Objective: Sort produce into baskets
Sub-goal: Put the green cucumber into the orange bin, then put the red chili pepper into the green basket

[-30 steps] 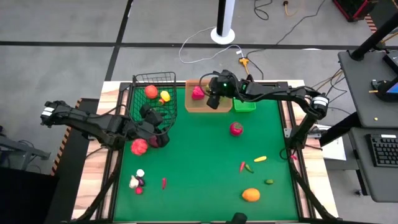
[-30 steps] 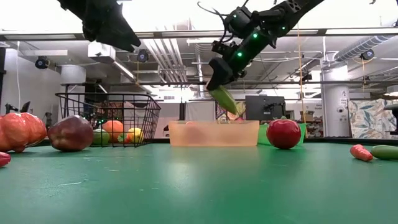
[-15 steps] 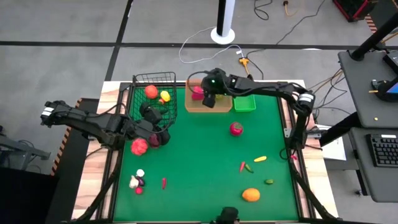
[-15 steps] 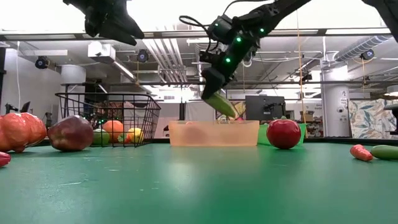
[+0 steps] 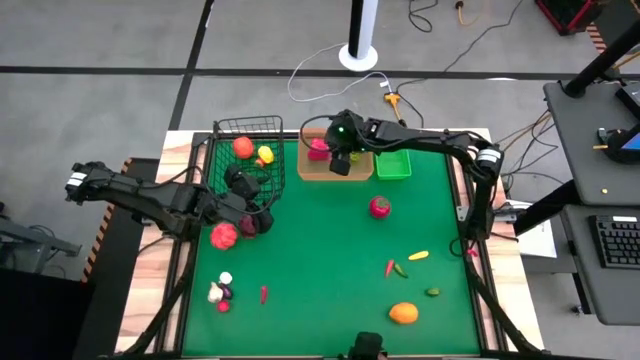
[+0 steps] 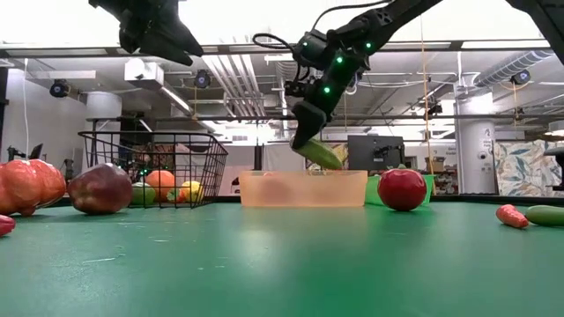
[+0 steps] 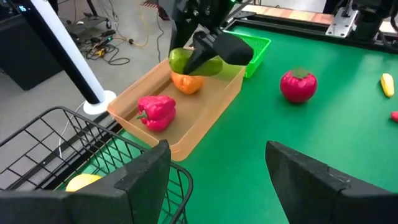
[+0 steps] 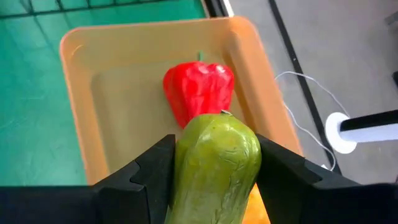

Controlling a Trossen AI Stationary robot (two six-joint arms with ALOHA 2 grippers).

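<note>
My right gripper (image 5: 340, 160) hangs over the tan tray (image 5: 312, 172) at the far edge, shut on a green cucumber (image 6: 317, 154). In the tray lie a red pepper (image 8: 199, 90) and an orange piece (image 7: 186, 82). The green bin (image 5: 393, 165) stands to the tray's right. The black wire basket (image 5: 245, 150) to its left holds an orange and a yellow piece. My left gripper (image 7: 217, 180) stands open and holds nothing. It is raised by the basket's near right corner (image 5: 262, 195). My right gripper pinches the cucumber's two sides (image 8: 186, 168) between its two fingers (image 8: 155, 168). The fingers slant down from above, and the cucumber juts out past them. The cucumber hangs tilted, its free end (image 6: 333, 163) lowest, clear above the tray.
A red tomato (image 5: 224, 235) and a dark apple (image 5: 248, 225) lie under my left arm. Another red tomato (image 5: 380, 207) sits mid-table. Chillies (image 5: 395, 268), a yellow piece (image 5: 418, 255) and an orange (image 5: 403, 313) lie near right, and small pieces (image 5: 220, 292) near left.
My right gripper has sunk a little over the tan tray and tipped further down. The cucumber in it has swung from steep toward level and sunk slightly.
</note>
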